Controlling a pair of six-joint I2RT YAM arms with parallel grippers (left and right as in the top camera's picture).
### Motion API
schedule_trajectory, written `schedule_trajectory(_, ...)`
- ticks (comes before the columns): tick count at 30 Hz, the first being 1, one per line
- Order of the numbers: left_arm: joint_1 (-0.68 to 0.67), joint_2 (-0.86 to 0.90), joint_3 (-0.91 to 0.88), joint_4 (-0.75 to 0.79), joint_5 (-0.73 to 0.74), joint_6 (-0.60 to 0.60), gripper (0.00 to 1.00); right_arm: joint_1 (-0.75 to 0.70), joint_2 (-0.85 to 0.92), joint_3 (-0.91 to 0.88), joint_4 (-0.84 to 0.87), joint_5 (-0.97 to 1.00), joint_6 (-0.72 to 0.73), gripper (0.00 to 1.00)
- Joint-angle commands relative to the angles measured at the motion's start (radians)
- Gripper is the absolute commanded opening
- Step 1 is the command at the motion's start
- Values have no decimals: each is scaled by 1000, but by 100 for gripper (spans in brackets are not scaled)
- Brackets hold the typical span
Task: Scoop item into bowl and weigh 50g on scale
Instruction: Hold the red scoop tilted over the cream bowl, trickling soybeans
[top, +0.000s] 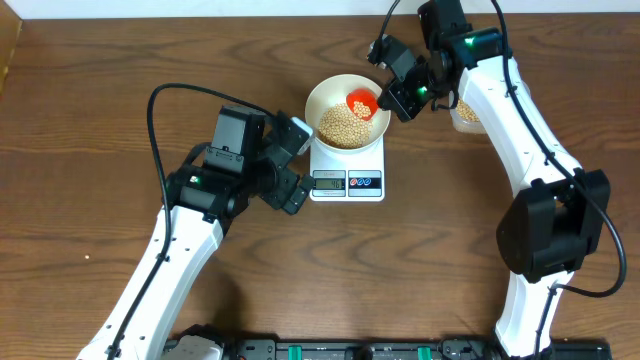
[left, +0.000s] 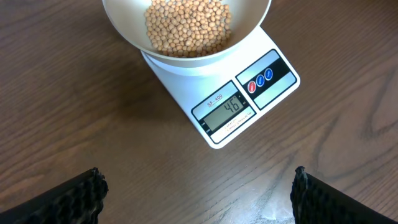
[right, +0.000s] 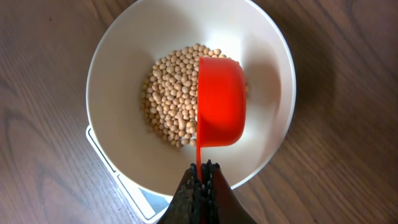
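The white bowl (top: 318, 98) stands on the small white scale (top: 347, 183), with a heap of tan beans (top: 342, 126) in it. The scale's display (left: 230, 106) reads 46. My right gripper (top: 392, 100) is shut on the thin handle of a red scoop (top: 362, 102), which hangs over the bowl's right half. In the right wrist view the scoop (right: 221, 102) is tipped on its side above the beans (right: 169, 102), and the gripper (right: 202, 177) sits over the bowl's rim (right: 118, 81). My left gripper (top: 298, 165) is open and empty, just left of the scale.
A clear tub (top: 466, 116) holding more beans sits at the right, partly under the right arm. In the left wrist view, the wide-apart fingers (left: 81, 199) hover over bare wood in front of the scale (left: 273, 84) and bowl (left: 124, 25).
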Motion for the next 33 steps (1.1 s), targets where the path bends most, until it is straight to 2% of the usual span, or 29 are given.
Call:
schedule_trajectory(1,1,8,5,-3,15,16,96,31,-38,7,0,-7,-32,1)
schedule_trajectory(33,1,8,5,-3,15,16,96,29,-38,7,7,-29,18,1)
